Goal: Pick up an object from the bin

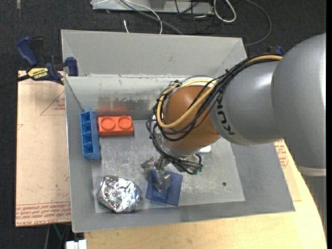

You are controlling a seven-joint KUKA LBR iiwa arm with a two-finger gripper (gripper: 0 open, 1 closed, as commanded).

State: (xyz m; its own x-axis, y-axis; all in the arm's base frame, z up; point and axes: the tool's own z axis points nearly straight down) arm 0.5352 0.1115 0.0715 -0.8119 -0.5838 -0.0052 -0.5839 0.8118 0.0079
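Gripper (161,177) low over a blue flat square block (174,192), at about 6 o'clock on the floor of the bin (224,166).

The gripper's tip sits at the block's upper left part, seemingly touching it. Whether it is released or clenched cannot be told, and no grasp is evident. The block lies flat, slightly skewed, near the front wall. From the gripper, a crumpled foil ball (119,194) lies at 8 o'clock, near the block but apart from it. An orange two-stud brick (115,125) lies at 10 o'clock. Just beside it, further out, a long blue studded brick (89,135) lies along the left wall.
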